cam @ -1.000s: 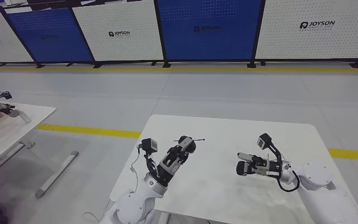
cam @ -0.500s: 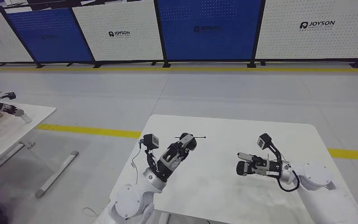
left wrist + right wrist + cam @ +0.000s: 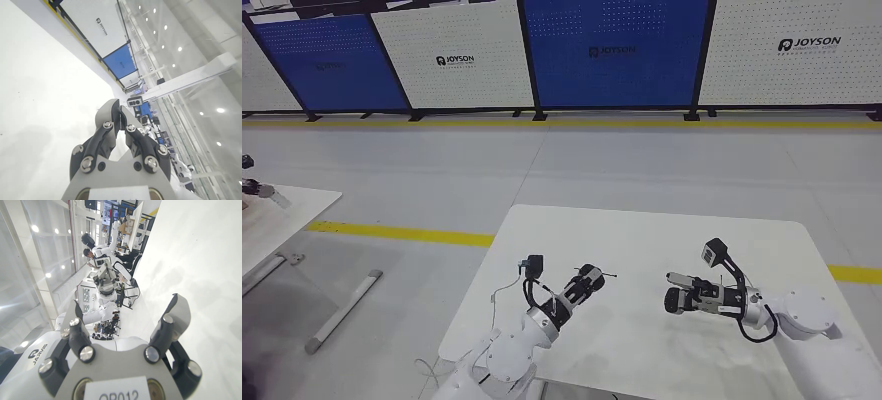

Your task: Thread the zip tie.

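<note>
Here, the left end effector (image 3: 590, 279) was clamped shut on the zip tie (image 3: 606, 276), the thin black strap pinched between its pads, over the white tabletop (image 3: 642, 225). In the top view a short length of the strap jutted from the grip toward 3 o'clock. It pointed at the right end effector (image 3: 672, 289), which hung well apart at the left one's 3 o'clock, its fingers spread wide and holding nothing. The step in hand appeared to be bringing the two together so the free end could be taken up. Doing that well would call for holding the strap level and steady and closing the gap slowly. The open fingers should shut only once the strap sat squarely between them. Whether the head or the tail projected was too small to tell.
</note>
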You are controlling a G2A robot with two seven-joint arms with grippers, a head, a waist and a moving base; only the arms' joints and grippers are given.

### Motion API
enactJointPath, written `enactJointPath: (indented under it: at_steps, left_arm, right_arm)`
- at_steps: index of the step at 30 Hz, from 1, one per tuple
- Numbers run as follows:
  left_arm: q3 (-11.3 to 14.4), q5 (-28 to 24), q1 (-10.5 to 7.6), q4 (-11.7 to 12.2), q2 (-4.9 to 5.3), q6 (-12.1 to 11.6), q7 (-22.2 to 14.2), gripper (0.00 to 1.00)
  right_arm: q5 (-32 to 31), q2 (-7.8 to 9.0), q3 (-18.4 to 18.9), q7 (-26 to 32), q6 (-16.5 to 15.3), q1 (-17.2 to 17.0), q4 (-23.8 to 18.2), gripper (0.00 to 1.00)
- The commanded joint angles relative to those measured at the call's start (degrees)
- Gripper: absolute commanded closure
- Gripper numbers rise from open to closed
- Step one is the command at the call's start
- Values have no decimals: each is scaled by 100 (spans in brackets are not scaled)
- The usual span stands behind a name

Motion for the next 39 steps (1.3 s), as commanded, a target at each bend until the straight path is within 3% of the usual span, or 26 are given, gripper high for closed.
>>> enactJointPath:
  at_steps: [1, 10, 13, 17, 18, 28, 33, 39]
  left_arm:
    - [73, -119, -20, 62, -24, -31, 131, 100]
    - [97, -81, -24, 108, -22, 4, 78, 100]
    - [96, -441, -110, 246, -9, 150, -552, 100]
    - [-74, -907, -178, 465, 18, -25, -1053, 100]
    - [-94, -897, -193, 503, 18, -114, -1013, 100]
    - [-85, -930, -198, 506, 14, -104, -987, 100]
    - [-74, -1668, -285, 543, -24, 53, -1040, 100]
    - [-71, -1716, -295, 560, -24, 96, -1084, 100]
  right_arm:
    - [0, 0, 0, 0, 0, 0, 0, 0]
    - [0, 0, 0, 0, 0, 0, 0, 0]
    - [0, 0, 0, 0, 0, 0, 0, 0]
    - [0, 0, 0, 0, 0, 0, 0, 0]
    - [0, 0, 0, 0, 0, 0, 0, 0]
    - [0, 0, 0, 0, 0, 0, 0, 0]
    - [0, 0, 0, 0, 0, 0, 0, 0]
    - [0, 0, 0, 0, 0, 0, 0, 0]
